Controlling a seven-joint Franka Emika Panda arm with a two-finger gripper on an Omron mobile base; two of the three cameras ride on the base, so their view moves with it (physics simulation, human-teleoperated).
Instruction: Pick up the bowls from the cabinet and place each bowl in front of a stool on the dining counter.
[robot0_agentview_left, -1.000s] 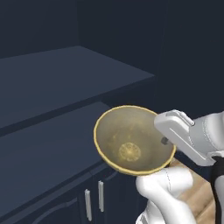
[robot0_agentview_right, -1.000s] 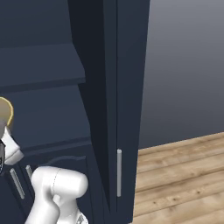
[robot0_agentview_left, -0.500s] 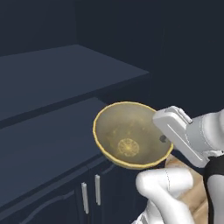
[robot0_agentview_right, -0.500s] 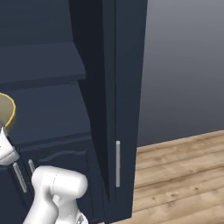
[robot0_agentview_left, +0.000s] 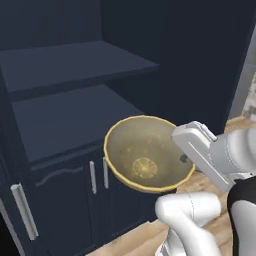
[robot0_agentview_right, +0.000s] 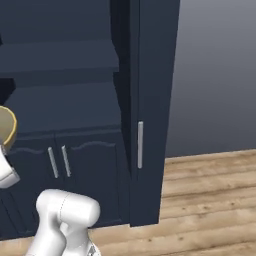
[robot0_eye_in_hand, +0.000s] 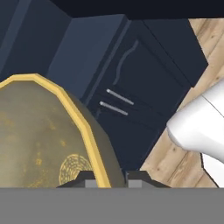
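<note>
You are looking at a tan bowl (robot0_agentview_left: 147, 155) held in the air just outside the cabinet (robot0_agentview_left: 70, 120), its open side turned toward the left base camera; nothing lies inside it, only a mottled olive-gold glaze and a pale ringed medallion at the bottom; its rim is a brighter yellow band, and in the hand view the same rim (robot0_eye_in_hand: 81, 118) runs as a yellow edge straight down between the two dark tips.

Your gripper (robot0_eye_in_hand: 107, 177) has its fingers (robot0_eye_in_hand: 85, 178) clenched on that rim, one tip inside the bowl and one outside; in the left base view the white hand meets the bowl at its right edge, above the arm's white elbow.

The cabinet's recess stands open behind the bowl; its lower shelf (robot0_agentview_left: 70, 117) and upper shelf (robot0_agentview_left: 75, 62) show bare dark navy boards; below them, the arched double doors (robot0_agentview_right: 75, 165) are shut, their two slim silver handles (robot0_agentview_right: 59, 161) side by side; a longer silver handle (robot0_agentview_right: 140, 145) runs up the tall side panel to the right.

From the right base view you catch just a sliver of the bowl (robot0_agentview_right: 7, 131) at the left edge, level with the lower shelf; pale wood floor (robot0_agentview_right: 210, 200) spreads to the right under a grey wall (robot0_agentview_right: 220, 75).
</note>
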